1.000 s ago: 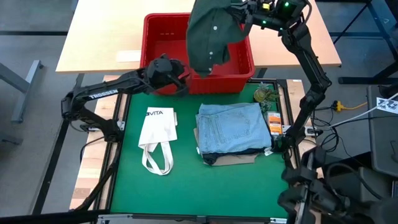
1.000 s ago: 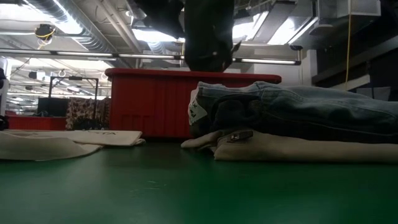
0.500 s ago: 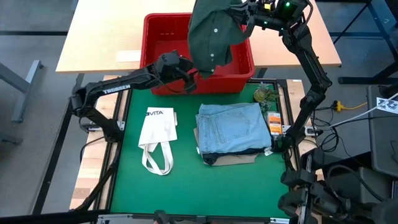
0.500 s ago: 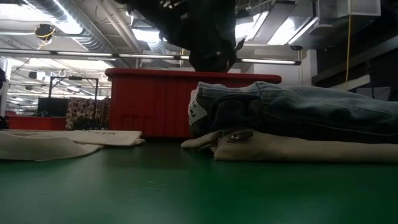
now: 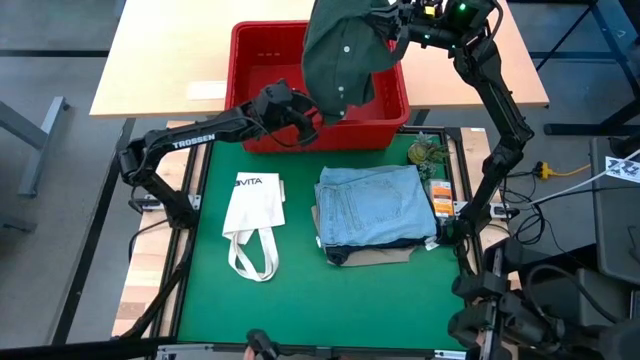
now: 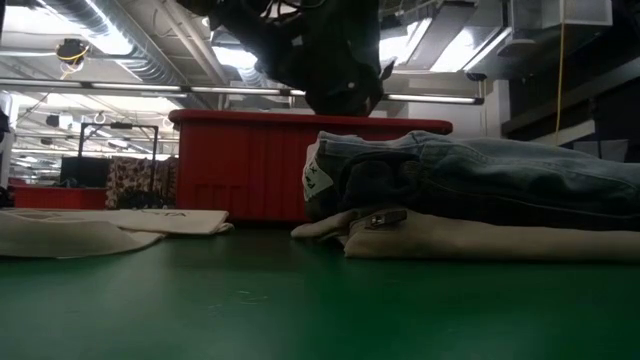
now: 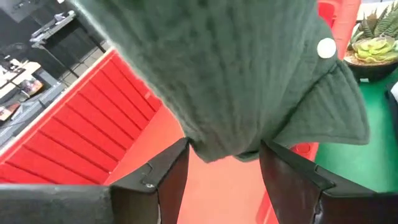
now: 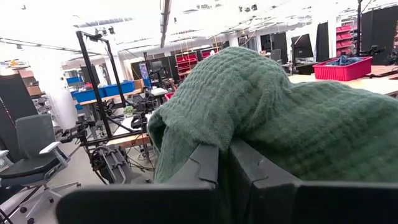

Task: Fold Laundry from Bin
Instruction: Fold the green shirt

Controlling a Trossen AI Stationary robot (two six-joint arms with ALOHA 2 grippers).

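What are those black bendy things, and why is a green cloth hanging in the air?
Those are two robot arms. Each ends in a gripper with two fingers. One camera looks down from above, one sits low on the table, and one rides on each wrist. The right gripper is shut on a green garment, holding it up over the red bin. The left gripper is open, its fingers either side of the garment's bottom edge. On the green table lie a white bag, a stack of folded trousers with jeans on top, and a small plant.
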